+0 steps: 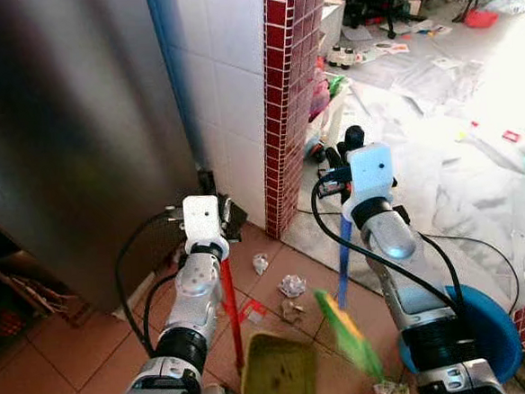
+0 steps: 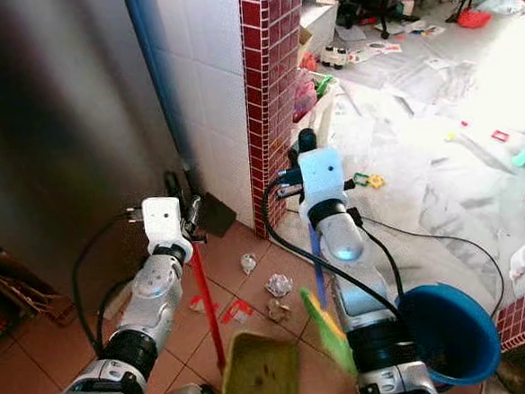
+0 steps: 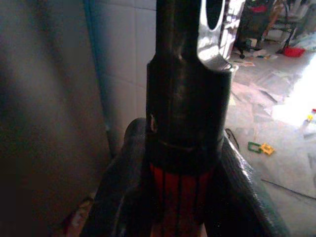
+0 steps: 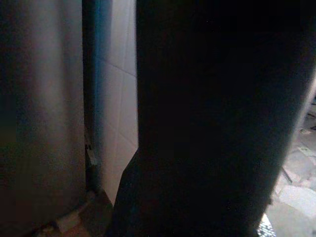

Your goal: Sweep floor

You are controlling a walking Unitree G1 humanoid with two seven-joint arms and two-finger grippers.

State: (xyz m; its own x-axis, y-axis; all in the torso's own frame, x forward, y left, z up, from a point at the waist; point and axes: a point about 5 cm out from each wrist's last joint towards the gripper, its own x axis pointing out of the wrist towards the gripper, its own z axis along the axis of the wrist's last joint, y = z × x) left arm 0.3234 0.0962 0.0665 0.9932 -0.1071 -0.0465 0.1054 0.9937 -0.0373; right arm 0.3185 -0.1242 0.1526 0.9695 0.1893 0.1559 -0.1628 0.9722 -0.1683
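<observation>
Both grippers are holding sweeping tools over terracotta tile floor (image 1: 41,375).
The left gripper (image 1: 210,193) is clamping the red-handled olive plastic dustpan (image 1: 277,374), which is sitting at 6 o'clock; crumpled white paper scraps (image 1: 291,285) are lying at 12 o'clock from it. The right gripper (image 1: 342,146) is seemingly closing around the blue-handled green-bristled broom (image 1: 348,332), though its wrist view is dark.
</observation>
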